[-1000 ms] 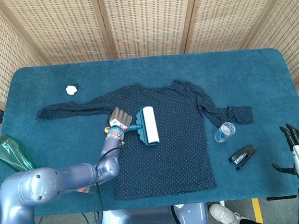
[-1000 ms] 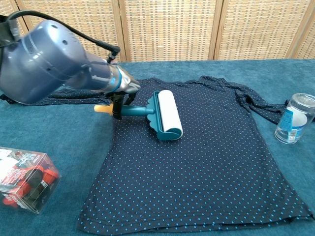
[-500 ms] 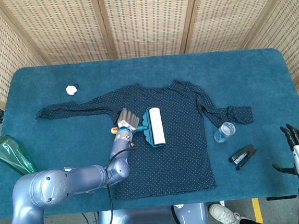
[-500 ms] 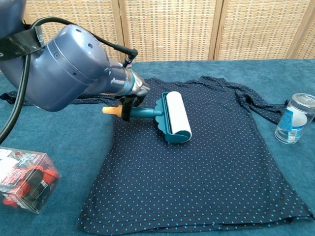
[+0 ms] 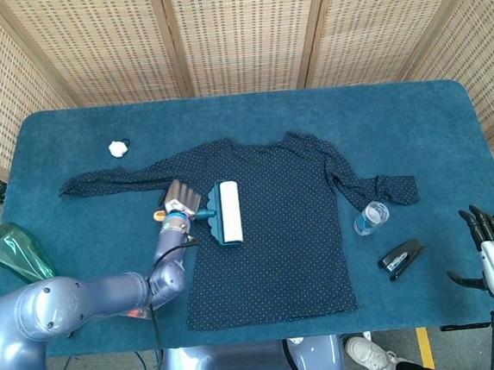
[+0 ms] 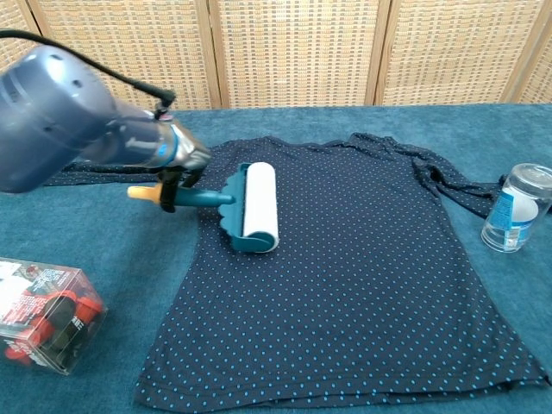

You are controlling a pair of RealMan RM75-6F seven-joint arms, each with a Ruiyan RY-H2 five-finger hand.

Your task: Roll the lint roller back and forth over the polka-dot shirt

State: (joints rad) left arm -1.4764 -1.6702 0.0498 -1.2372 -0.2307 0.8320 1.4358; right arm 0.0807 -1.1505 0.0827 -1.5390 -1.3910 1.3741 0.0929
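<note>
Fingers (image 5: 179, 197) around teal-handled, white-drum lint roller (image 6: 257, 206) on dotted navy polka-dot shirt (image 6: 362, 276)

The polka-dot shirt (image 5: 272, 226) lies spread across the middle of the table (image 5: 241, 116). On its left part rests the lint roller (image 5: 228, 211), gripped at the handle by the left hand (image 5: 179, 201). A bottle (image 5: 370, 217) lies just right of the shirt, a stapler (image 5: 401, 258) nearer the front edge.

Bottle (image 5: 371, 218) and stapler (image 5: 401, 258) flank the shirt's (image 5: 277, 234) right hem.
</note>
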